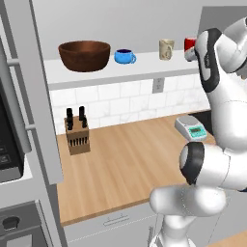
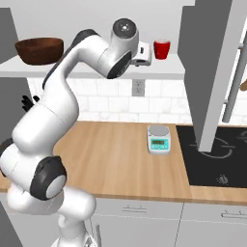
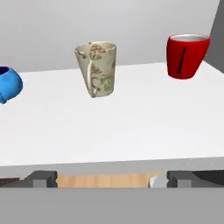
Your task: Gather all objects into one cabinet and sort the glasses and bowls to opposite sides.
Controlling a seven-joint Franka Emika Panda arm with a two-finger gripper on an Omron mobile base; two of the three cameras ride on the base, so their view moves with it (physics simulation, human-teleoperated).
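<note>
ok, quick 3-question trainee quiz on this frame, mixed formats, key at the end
1. True or false: the wooden bowl stands at the left end of the shelf, with the blue mug next to it.
2. Multiple choice: in the hand view, which cup is nearest the middle of the picture? A) red cup B) patterned tumbler C) blue mug
3. Fill in: the gripper is ____ and holds nothing.

Key: 1 true; 2 B; 3 open
</note>
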